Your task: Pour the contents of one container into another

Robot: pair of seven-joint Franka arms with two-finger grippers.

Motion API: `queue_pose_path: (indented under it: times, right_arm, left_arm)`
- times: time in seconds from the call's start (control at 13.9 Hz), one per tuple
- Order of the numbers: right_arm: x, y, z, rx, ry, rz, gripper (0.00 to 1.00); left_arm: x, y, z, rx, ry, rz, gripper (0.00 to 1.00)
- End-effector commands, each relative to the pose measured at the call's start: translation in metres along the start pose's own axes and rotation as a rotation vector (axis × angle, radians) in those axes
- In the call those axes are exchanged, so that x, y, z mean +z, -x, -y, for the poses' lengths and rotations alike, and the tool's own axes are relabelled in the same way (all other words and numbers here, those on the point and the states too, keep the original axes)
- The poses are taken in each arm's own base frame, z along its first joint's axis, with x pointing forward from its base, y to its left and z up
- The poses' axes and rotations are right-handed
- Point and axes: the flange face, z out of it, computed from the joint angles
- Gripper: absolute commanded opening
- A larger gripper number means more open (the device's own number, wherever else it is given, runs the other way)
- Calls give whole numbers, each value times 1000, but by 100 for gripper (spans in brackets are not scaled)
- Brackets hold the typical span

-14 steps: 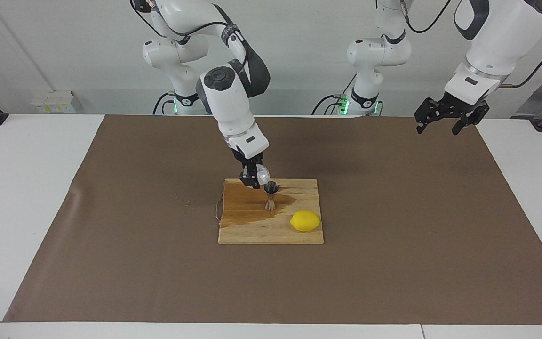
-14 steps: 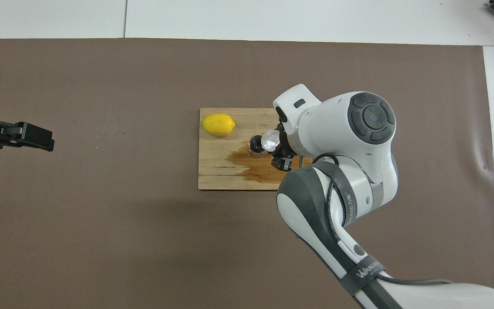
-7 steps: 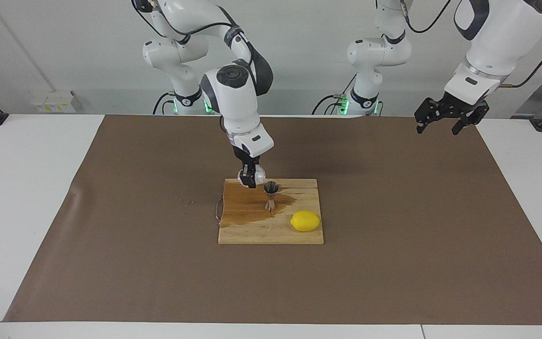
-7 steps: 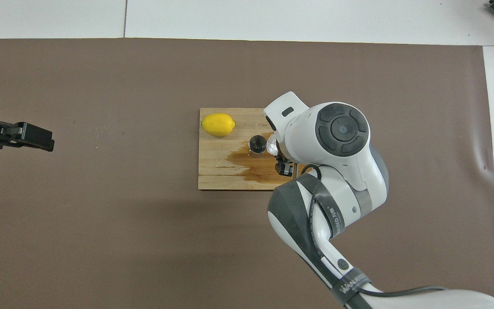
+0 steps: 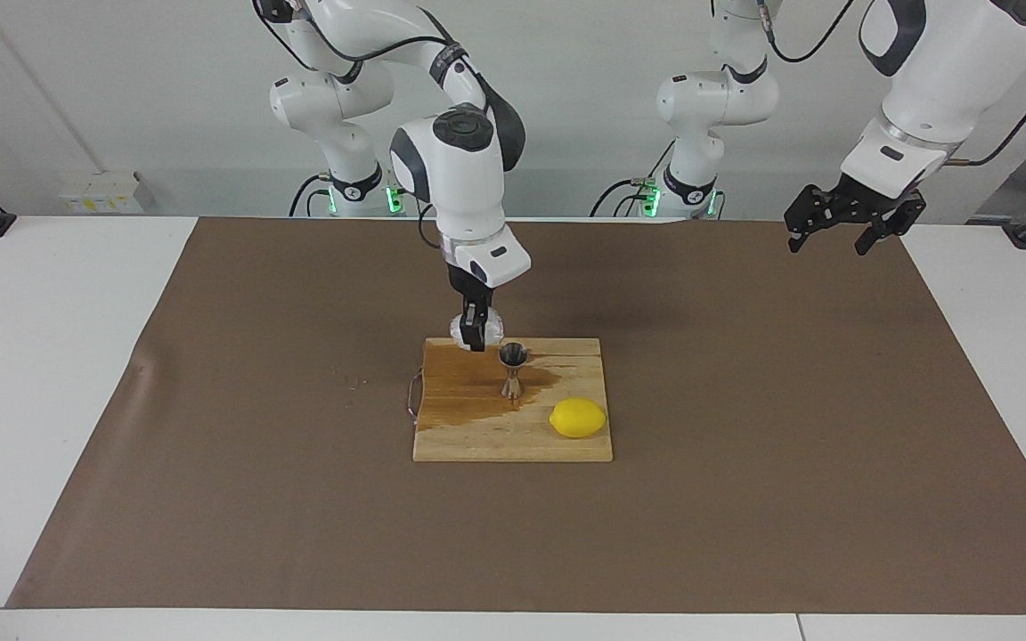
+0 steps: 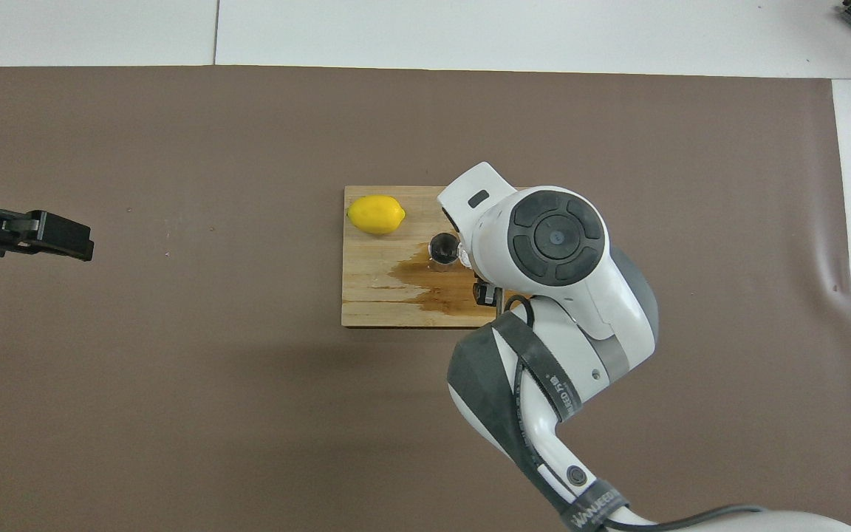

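My right gripper [image 5: 475, 335] is shut on the small translucent white cup [image 5: 477, 326], holding it well above the wooden board [image 5: 477, 436]. The steel hourglass jigger [image 5: 513, 370] stands upright on the board beside the cup, a short gap apart. In the overhead view the jigger [image 6: 442, 247] shows its dark mouth, and only a sliver of the cup [image 6: 462, 256] peeks out under my right wrist. My left gripper [image 5: 836, 236] hangs open and waits over the left arm's end of the mat, holding nothing.
A yellow lemon [image 5: 578, 417] lies on the board's corner, farther from the robots than the jigger. A dark wet stain [image 5: 468, 392] spreads over the board around the jigger. A brown mat [image 5: 210, 445] covers the table.
My right wrist has turned back, bringing the cup from a tilt over the jigger's mouth to more upright and a little away from it. The left arm has not moved.
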Motion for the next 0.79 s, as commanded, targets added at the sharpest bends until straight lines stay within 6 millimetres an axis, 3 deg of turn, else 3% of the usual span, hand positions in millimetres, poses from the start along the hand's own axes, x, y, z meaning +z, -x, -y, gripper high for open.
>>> queue_pose_path:
  times: [0.0, 0.29, 0.43, 0.72]
  right_arm:
    - [-16, -4, -1, 8, 42, 40, 0]
    - [-10, -10, -9, 35, 53, 49, 0]
    - [-8, -21, -5, 29, 60, 56, 0]
    - [-6, -22, -4, 29, 56, 59, 0]
  left_arm:
    - [-5, 5, 2, -1, 13, 4, 100]
    - [-5, 5, 0, 2, 13, 4, 100]
    - [-5, 5, 2, -1, 13, 4, 100]
    - [-5, 5, 2, -1, 13, 4, 100]
